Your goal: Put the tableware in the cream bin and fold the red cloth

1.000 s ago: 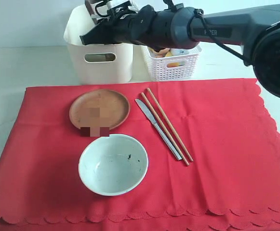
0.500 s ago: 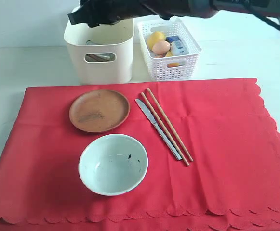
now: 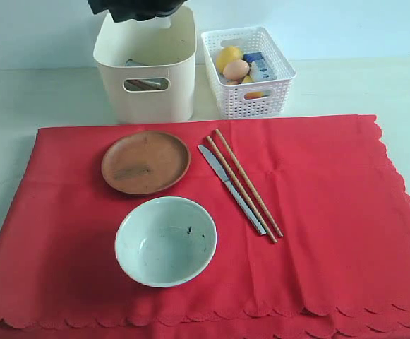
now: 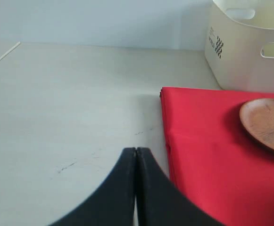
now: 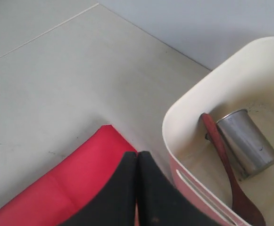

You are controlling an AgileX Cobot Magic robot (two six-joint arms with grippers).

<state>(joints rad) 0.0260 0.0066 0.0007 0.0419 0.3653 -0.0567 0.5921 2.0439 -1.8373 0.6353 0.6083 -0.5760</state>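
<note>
So the right gripper [image 5: 137, 157] hangs up by the cream bin [image 3: 145, 99], jaws pinched shut on nothing; left gripper [image 4: 136, 153] same, empty. The steel cup [image 5: 248, 141] and spoon [image 5: 222, 161] lie inside.

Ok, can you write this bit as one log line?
in bin: cup, spoon | on cloth: plate, bowl, knife, chopsticks | left gripper: shut | right gripper: shut
</note>
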